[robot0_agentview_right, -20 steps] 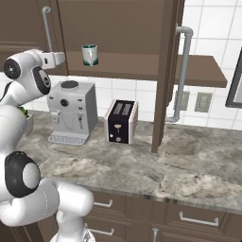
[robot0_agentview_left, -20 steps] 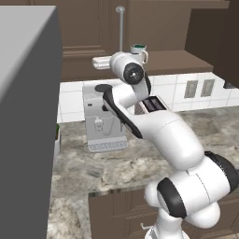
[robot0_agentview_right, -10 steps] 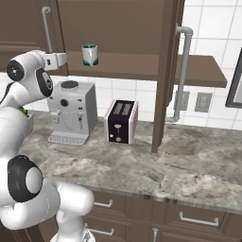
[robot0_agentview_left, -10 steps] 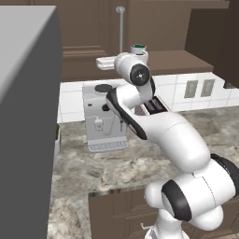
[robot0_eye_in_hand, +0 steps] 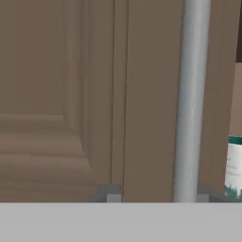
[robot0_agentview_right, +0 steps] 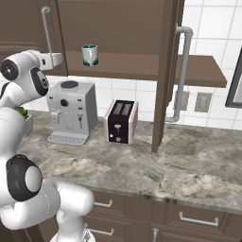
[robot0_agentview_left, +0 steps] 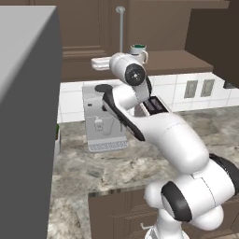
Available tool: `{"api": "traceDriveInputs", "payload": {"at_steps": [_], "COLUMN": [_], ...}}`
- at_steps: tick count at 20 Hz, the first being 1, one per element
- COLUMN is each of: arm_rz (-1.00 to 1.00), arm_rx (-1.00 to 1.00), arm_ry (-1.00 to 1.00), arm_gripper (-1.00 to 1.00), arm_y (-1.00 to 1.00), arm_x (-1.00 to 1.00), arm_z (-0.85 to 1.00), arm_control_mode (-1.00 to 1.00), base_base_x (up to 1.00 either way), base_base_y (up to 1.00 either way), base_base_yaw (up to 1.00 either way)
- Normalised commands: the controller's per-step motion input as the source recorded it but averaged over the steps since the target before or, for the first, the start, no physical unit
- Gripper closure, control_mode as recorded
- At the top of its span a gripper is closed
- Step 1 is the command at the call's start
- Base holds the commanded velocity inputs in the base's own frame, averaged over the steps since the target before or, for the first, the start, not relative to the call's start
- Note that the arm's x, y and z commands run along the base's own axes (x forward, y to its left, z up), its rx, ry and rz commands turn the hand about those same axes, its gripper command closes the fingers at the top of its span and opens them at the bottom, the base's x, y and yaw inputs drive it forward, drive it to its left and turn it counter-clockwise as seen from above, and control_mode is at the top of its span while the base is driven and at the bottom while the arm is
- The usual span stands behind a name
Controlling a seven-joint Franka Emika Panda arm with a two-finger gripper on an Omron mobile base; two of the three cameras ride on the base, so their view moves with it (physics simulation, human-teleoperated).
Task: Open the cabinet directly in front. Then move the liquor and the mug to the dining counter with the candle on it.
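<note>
cabinet (robot0_agentview_right: 118, 28): one, dark brown, on the wall above the bench; two doors.
doors: right door (robot0_agentview_right: 164, 71) is swung out, edge-on in the right base view; left door (robot0_eye_in_hand: 61, 94) looks shut.
handles: two silver vertical bars, one per door: left (robot0_eye_in_hand: 191, 94), right (robot0_agentview_right: 183, 71).
mug (robot0_agentview_right: 90, 55): one, white with a teal rim, upright on the cabinet's open shelf near its left end, just right of the left door's handle.
hand (robot0_agentview_right: 56, 59): one, raised at shelf height, facing the left door. In the hand view its two fingertips (robot0_eye_in_hand: 113, 197) stand apart with door panel between them. The left handle bar rises at the right tip. The gap is much wider than the bar and grips nothing.
bench (robot0_agentview_right: 142, 163): one, marbled stone.
on the bench: one coffee machine (robot0_agentview_right: 71, 111) and one black toaster (robot0_agentview_right: 122, 121), both along the back edge under the shelf.
in the way: the out-swung right door stands over the bench right of the toaster.
wall: two outlet plates (robot0_agentview_right: 203, 101) on white tile.
</note>
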Motion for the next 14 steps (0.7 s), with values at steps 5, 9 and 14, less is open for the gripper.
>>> {"api": "traceDriveInputs", "payload": {"at_steps": [5, 9, 14], "arm_rz": [0.00, 0.00, 0.00], "arm_rx": [0.00, 0.00, -0.02], "arm_ry": [0.00, -0.07, -0.06], "arm_gripper": [1.00, 1.00, 1.00], "arm_y": [1.00, 1.00, 1.00], "arm_x": [-0.66, -1.00, -0.88], "arm_z": [0.00, 0.00, 0.00], "arm_control_mode": [-1.00, -1.00, -1.00], "base_base_x": [0.00, 0.00, 0.00], "base_base_y": [0.00, 0.00, 0.00], "base_base_yaw": [0.00, 0.00, 0.00]}}
